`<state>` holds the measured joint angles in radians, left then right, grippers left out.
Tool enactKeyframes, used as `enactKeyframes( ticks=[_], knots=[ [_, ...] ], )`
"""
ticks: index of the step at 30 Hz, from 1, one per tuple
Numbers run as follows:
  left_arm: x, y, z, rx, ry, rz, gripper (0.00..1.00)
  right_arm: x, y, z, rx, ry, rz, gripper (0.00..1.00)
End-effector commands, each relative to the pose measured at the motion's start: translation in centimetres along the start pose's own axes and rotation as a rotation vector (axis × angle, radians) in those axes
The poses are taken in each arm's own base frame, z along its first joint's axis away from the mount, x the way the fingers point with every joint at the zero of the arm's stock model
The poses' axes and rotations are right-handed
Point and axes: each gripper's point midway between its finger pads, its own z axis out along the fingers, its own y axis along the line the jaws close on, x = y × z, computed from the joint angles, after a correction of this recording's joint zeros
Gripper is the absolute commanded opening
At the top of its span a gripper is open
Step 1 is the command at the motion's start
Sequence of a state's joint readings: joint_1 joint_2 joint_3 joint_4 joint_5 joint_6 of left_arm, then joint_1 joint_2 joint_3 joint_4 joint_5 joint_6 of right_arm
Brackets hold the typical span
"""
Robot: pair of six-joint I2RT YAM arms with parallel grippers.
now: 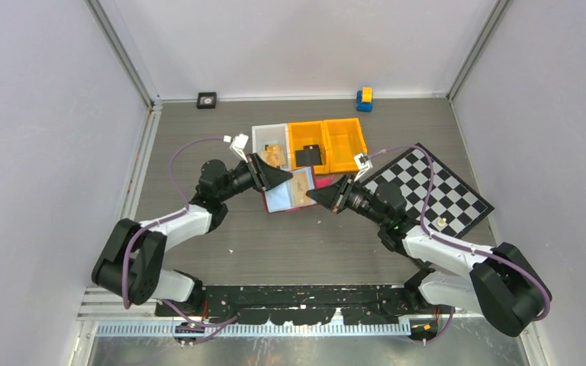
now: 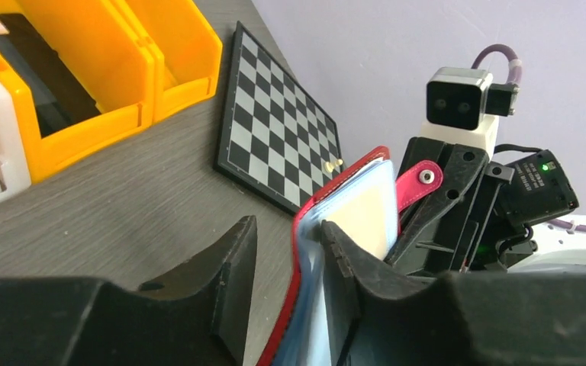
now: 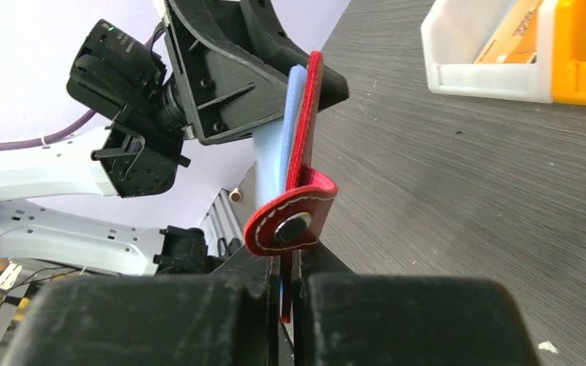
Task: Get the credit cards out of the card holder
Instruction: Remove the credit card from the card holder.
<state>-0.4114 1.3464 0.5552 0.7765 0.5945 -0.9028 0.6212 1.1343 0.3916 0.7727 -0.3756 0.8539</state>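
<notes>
Top external: card holder [image 1: 284, 200] held up in mid-air

Right gripper [image 3: 290, 267] clamps its tab edge; left gripper [image 2: 286, 244] straddles the opposite edge, jaws apart. The holder looks light and floppy. The tan credit card [image 1: 302, 191] inside seems stiff and slick, so grip its exposed end.

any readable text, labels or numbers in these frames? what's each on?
No text is legible anywhere.
Dark print on the tan card in the white bin: blurred, unreadable.
Any print on the sleeved card in the card holder: too small to tell.
Chequered board: plain squares, no characters.
</notes>
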Motion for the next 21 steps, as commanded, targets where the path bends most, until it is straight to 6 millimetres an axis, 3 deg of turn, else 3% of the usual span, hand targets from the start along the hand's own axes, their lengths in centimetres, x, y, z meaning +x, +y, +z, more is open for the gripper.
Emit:
enactKeyframes(
  ticks=[1, 3, 5, 7, 9, 11, 19, 21],
  knots=[
    [-2.0, -3.4, 0.8, 0.176, -0.037, 0.044, 0.26, -2.3, 2.1, 0.9, -0.058, -0.066, -0.059, 0.03],
    [-2.0, -3.1, 1.0, 0.182, -0.028, 0.028, 0.16, -2.4, 1.6, 0.8, -0.028, -0.071, -0.056, 0.08],
    [-2.1, -3.0, 1.0, 0.190, -0.025, 0.021, 0.05, -2.6, 1.2, 0.6, 0.010, -0.076, -0.054, 0.24],
    [-2.1, -2.9, 1.0, 0.192, -0.027, 0.014, 0.00, -2.9, 0.5, 0.3, 0.060, -0.092, -0.053, 0.46],
    [-2.3, -2.7, 0.9, 0.194, -0.031, 0.014, 0.00, -3.2, 0.3, -0.2, 0.084, -0.112, -0.056, 0.52],
    [-2.4, -2.7, 0.9, 0.194, -0.030, 0.013, 0.00, -3.3, 0.1, -0.5, 0.097, -0.125, -0.059, 0.51],
    [-2.3, -2.9, 0.8, 0.205, -0.022, 0.013, 0.00, -3.2, 0.3, -0.7, 0.091, -0.119, -0.063, 0.11],
    [-2.3, -3.0, 0.8, 0.207, -0.022, 0.010, 0.00, -3.1, 0.6, -0.7, 0.078, -0.109, -0.064, 0.09]
  ],
)
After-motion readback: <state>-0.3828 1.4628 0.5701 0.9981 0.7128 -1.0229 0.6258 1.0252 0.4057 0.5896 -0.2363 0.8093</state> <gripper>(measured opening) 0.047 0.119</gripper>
